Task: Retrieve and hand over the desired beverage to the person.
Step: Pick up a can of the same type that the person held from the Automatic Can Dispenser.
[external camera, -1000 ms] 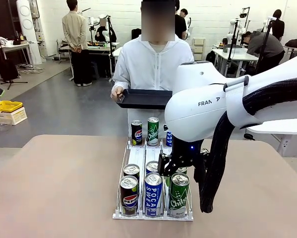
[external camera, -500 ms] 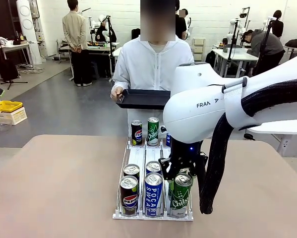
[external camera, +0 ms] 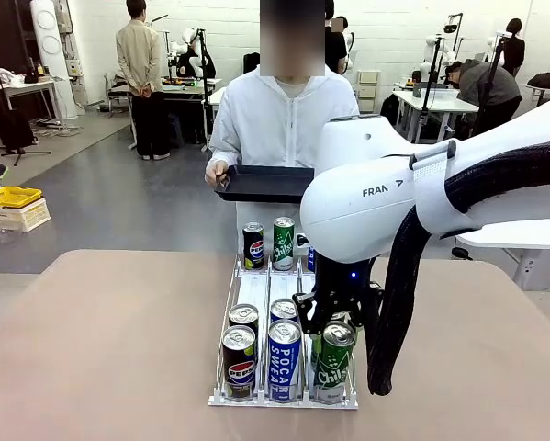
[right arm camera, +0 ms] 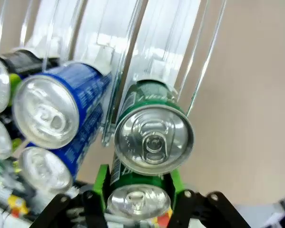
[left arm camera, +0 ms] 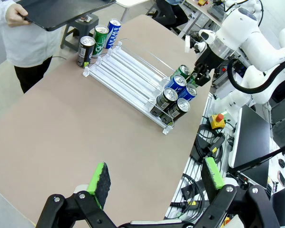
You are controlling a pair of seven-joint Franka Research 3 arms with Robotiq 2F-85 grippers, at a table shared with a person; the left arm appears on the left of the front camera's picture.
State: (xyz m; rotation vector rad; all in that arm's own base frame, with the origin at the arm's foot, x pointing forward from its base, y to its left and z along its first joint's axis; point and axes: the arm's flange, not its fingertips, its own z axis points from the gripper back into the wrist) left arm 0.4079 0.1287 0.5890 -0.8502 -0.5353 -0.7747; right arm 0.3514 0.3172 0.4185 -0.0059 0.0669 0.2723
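Front view: R gripper (external camera: 333, 320) is down over the near end of the rack's (external camera: 253, 289) R lane, clenched on the front green Chilsung can (external camera: 331, 367). Fingers clasp it up by the rim, and the can leans a bit vs. its neighbours. Same near row: Pocari Sweat can (external camera: 284, 360) in mid lane, Pepsi can (external camera: 240, 366) in L lane, w/ a second row of cans (external camera: 244, 320) just behind. Far-end cans (external camera: 284, 243) stand at the rack's other end. The person (external camera: 279, 124) in a white hooded jacket stands across the table (external camera: 100, 349), holding a black tray (external camera: 265, 184) at waist height, w/ one hand (external camera: 218, 173) at its edge. Gripped can is well apart from the tray, on the robot's side of the rack. L wrist view: L gripper (left arm camera: 155, 176) is released, jaws wide apart w/ nothing btwn them, over the table's bare top and well apart from the rack. Farther off, R gripper sits on the green can at the rack's near end, w/ a second green can (left arm camera: 182, 71) just behind in the same lane. Tray is past the rack's far end. R wrist view: green pads (right arm camera: 102, 183) press either side of the gripped can, its silver top showing btwn them at the bottom edge. Second green can lies just beyond, top toward the camera. Two blue Pocari cans sit in the next lane, and the clear plastic lanes run on past them.
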